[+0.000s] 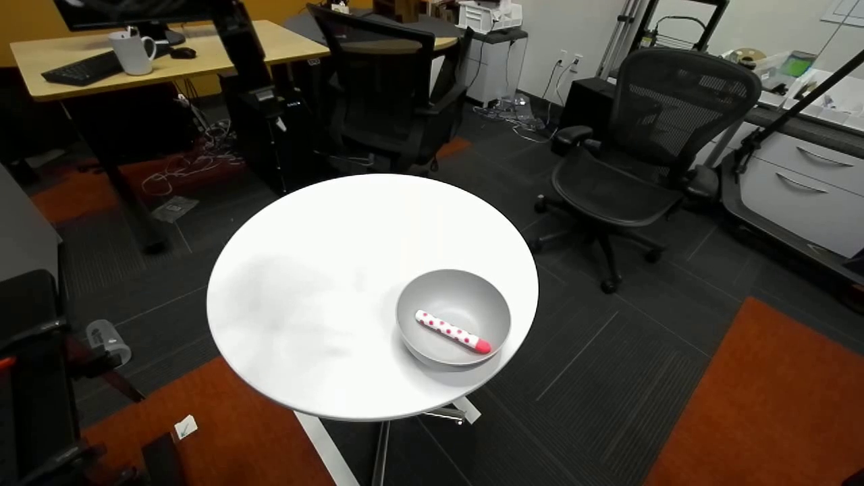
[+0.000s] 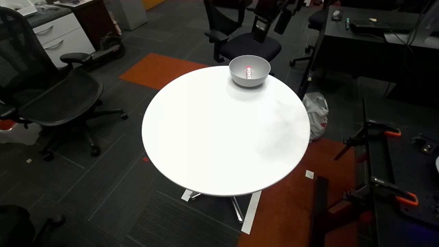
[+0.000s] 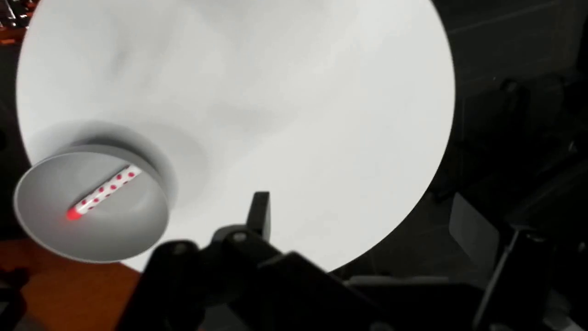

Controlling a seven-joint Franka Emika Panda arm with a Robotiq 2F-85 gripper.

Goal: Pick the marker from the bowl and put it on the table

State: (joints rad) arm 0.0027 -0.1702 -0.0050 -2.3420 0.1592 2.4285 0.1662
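The marker, white with red dots and a red end, lies inside the bowl in both exterior views (image 1: 451, 331) (image 2: 248, 72) and in the wrist view (image 3: 105, 189). The round grey bowl (image 1: 476, 293) stands upright near the edge of the white round table (image 1: 324, 270). The bowl also shows in an exterior view (image 2: 248, 82) and at the lower left of the wrist view (image 3: 124, 234). My gripper (image 3: 367, 220) is open, its two fingers wide apart with nothing between them. It is above the table's edge region, off to one side of the bowl. In the exterior views I cannot clearly make it out against dark surroundings.
A black mesh chair (image 1: 661, 128) stands beside the table, and another black chair (image 1: 385, 88) is behind it. A wooden desk with a mug (image 1: 133, 52) is at the back. A dark stand with orange-tipped clamps (image 2: 408, 199) is near the table.
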